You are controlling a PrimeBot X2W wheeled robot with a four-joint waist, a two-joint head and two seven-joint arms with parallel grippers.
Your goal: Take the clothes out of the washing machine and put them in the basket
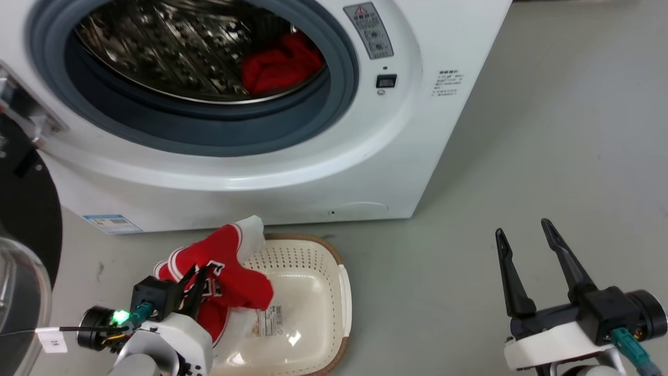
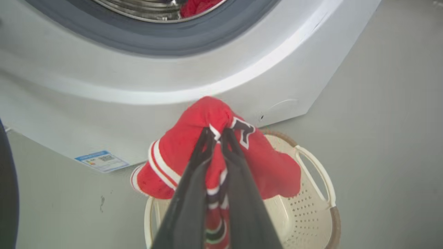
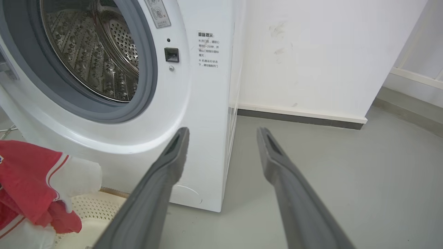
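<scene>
Head view: jersey (image 1: 237,250) held over near-left basket (image 1: 345,292), pinched in left tool (image 2: 217,132).
Right tool (image 1: 524,232) spread, empty. Red cloth (image 1: 279,65) seen in washing machine (image 1: 443,130); judged soft, light, best taken by a raised fold.

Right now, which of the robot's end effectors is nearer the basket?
Left. The left end effector is above the left edge of the basket, shut on the jersey. The right end effector is open over the floor, off to its right.
</scene>
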